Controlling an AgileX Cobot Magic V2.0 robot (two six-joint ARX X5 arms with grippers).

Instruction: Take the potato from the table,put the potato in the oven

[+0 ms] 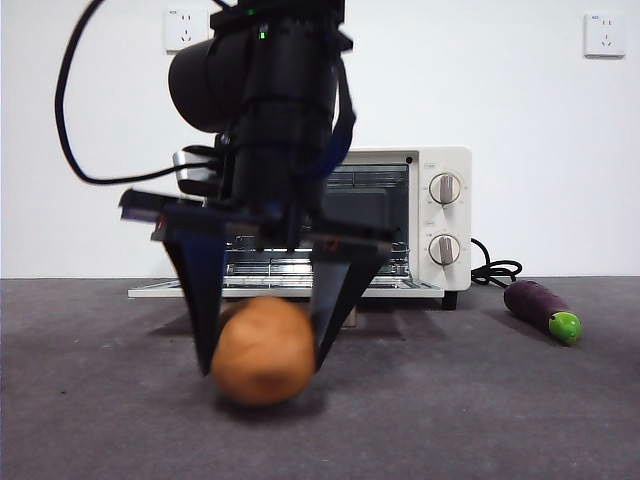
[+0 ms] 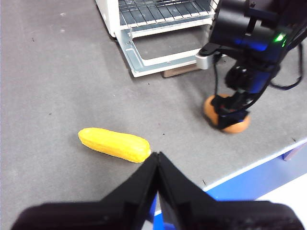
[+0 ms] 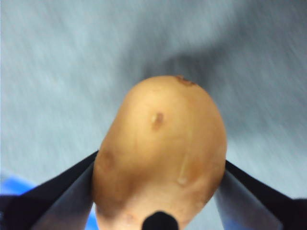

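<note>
You will note the right gripper [image 1: 265, 345] at lower centre of the front view pinching the potato [image 1: 264, 351] just above the table [image 1: 480, 400], before the open oven [image 1: 440, 215], while the left gripper [image 2: 157, 160] waits, jaws pressed together.

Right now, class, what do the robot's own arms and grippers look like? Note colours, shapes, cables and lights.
Both arms are black. The right gripper has two flat, tapering black fingers beneath a bulky, rounded black wrist body. A black cable loops from it, a small green light glows on top, and a silver part sits at its side. The left gripper has wedge-shaped matte black fingers.
</note>
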